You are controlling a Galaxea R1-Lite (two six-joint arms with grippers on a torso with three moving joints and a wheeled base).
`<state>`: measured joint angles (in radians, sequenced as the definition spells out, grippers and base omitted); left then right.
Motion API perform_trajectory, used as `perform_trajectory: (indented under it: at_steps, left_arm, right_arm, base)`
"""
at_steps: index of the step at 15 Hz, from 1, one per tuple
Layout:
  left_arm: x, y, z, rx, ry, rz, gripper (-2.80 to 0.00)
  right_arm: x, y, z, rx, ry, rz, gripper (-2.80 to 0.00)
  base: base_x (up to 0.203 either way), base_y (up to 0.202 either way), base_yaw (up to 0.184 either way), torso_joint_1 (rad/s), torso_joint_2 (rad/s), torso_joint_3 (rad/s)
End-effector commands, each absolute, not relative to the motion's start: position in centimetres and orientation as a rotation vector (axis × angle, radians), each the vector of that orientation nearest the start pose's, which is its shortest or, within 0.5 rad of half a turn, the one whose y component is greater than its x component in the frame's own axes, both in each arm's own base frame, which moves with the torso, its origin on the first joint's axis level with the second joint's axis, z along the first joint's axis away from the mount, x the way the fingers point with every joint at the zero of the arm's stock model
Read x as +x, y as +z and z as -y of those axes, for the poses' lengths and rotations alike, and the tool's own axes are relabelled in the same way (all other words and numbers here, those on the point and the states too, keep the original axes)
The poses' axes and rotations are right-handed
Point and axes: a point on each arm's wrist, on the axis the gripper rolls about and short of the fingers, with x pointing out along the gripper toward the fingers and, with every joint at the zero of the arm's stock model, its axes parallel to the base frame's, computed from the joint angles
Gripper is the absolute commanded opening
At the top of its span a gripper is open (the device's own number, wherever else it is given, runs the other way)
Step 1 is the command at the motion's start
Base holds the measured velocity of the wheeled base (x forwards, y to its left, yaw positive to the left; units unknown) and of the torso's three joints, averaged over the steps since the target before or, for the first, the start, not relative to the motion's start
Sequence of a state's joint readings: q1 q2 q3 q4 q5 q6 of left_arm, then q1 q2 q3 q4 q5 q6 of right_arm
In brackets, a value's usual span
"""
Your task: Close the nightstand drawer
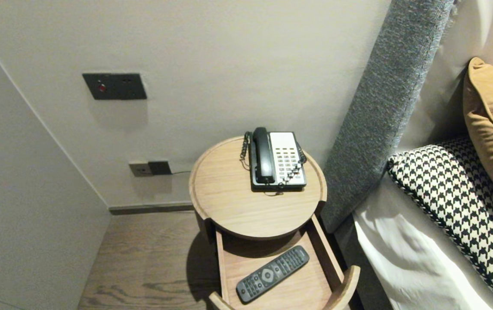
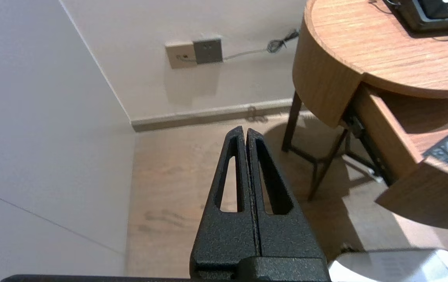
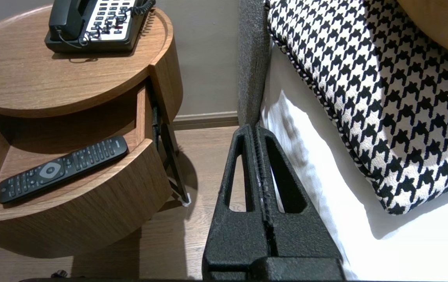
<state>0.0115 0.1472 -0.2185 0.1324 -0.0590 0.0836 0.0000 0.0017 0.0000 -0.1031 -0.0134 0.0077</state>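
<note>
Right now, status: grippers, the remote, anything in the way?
Left gripper shut, empty, above floor beside nightstand. Right gripper shut, empty, by bed edge. Remote flat in open drawer, untouched. Nothing on it; nightstand top overhangs drawer's back.

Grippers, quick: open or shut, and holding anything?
Left gripper: jaws shut, holding nothing, over the floor beside the nightstand.
Right gripper: jaws shut, holding nothing, by the bed.
</note>
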Motion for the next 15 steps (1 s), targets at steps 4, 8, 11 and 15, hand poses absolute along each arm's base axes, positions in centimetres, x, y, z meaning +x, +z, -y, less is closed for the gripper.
perform_trajectory:
  at_steps: [4,8,11,15]
  left_arm:
    - [3.8,15.7,0.3,0.065,-0.176,-0.412,-2.80]
    - [8.8,14.9,1.3,0.070,-0.381,-0.674,-2.80]
    - [11.3,13.4,3.3,0.137,-0.476,-0.841,-2.80]
    - [13.4,11.7,6.2,0.147,-0.535,-0.974,-2.80]
  right_arm:
    - [-2.0,7.5,0.0,0.008,-0.014,0.063,-2.80]
    - [-2.0,7.5,0.0,0.008,-0.014,0.063,-2.80]
    - [-2.0,7.5,0.0,0.008,-0.014,0.063,-2.80]
    - [-2.0,7.5,0.0,0.008,-0.016,0.063,-2.80]
  base:
    - [0.000,0.000,0.000,0.000,0.00,0.000]
    - [0.000,0.000,0.000,0.000,0.00,0.000]
    - [0.000,0.000,0.000,0.000,0.00,0.000]
    - [0.000,0.000,0.000,0.000,0.00,0.000]
